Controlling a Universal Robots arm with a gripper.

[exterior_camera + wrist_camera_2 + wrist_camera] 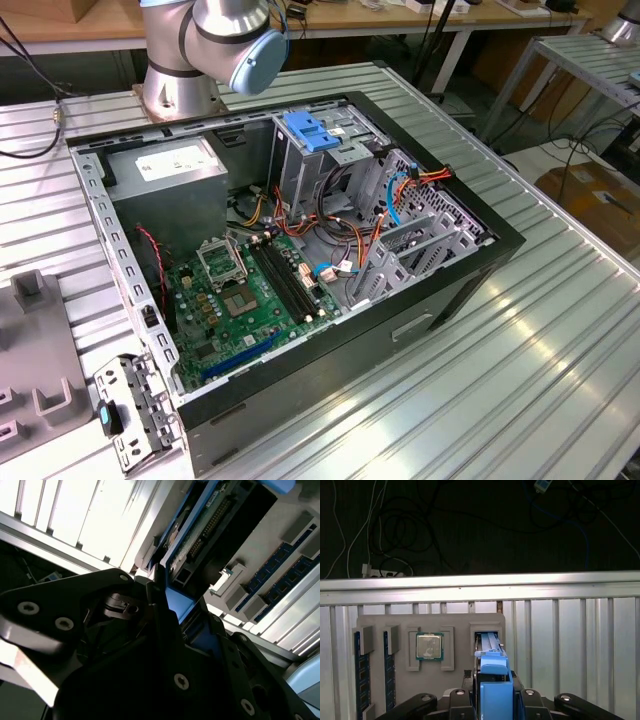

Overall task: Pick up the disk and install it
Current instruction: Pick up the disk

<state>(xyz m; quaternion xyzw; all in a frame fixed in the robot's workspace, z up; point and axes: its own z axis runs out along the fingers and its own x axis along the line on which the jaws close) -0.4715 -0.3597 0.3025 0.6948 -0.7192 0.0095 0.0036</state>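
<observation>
The gripper (493, 705) is clamped on the disk (494, 677) by its blue rails. Likely stiff, dense, shock-sensitive; the slick plastic may slip. In the exterior view, a grey holder (40, 400) lies at 8 o'clock from the case (455, 300).

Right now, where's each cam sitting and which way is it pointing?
Exterior view: off the arm, high, looking down into the open computer case on the slatted table; arm base shows.
First wrist view: on the arm, looks past the gripper at the disk and grey tray.
Second wrist view: tight along the gripper body and disk.
Shared: both wrist views show gripper, disk, tray.
</observation>
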